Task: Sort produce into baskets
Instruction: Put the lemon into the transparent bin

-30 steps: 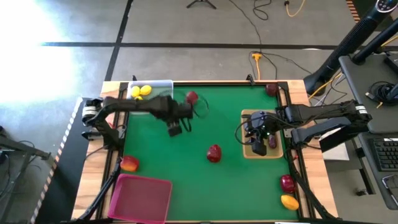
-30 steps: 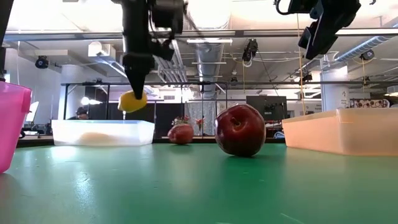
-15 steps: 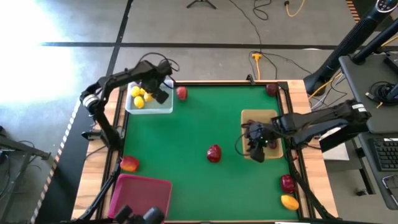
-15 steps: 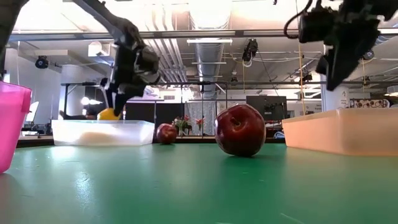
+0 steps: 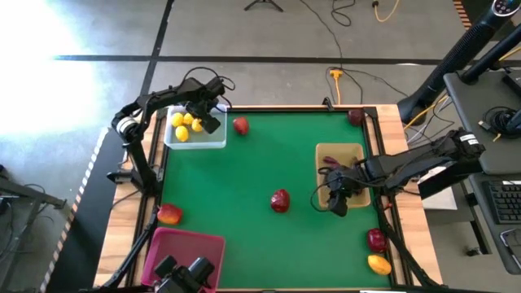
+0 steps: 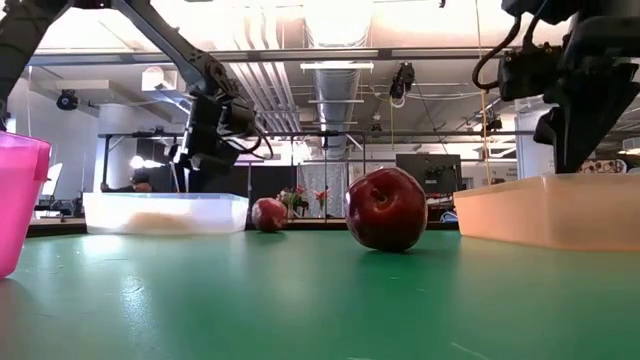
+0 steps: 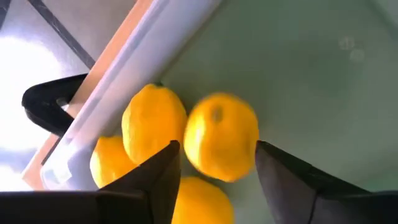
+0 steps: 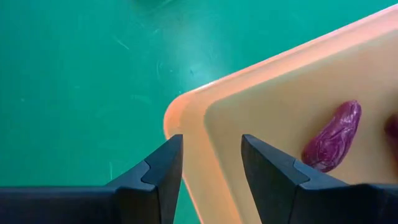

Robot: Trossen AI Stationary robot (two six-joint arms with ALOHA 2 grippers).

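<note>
High view, near edge of the green worktop (image 5: 244,175) first: pink bin (image 5: 186,259) at the near left corner, with a red-orange fruit (image 5: 169,214) just beyond it. At the near right corner, a yellow-orange fruit (image 5: 378,264) and a red fruit (image 5: 375,239) close together. In the middle, one dark red fruit (image 5: 280,199), alone on the green.

To the right of it, the tan tray (image 5: 324,198), with purple pieces (image 5: 332,162) lying at its far end. Right hand (image 5: 339,200) above the tray's near corner, fingers apart, gripping nothing. In its wrist view, one purple piece (image 8: 331,136) flat inside the tray, off to the side of the fingers.

Farther back, another red fruit (image 5: 240,125) sat just beside the clear bin (image 5: 210,141) at the far left. Left hand (image 5: 205,120) over that bin, fingers spread wide and empty. Yellow lemons (image 5: 185,126) bunched together in the bin, one lemon (image 7: 221,137) seen between the open fingers.

Last, a dark red fruit (image 5: 355,116) at the far right corner.
</note>
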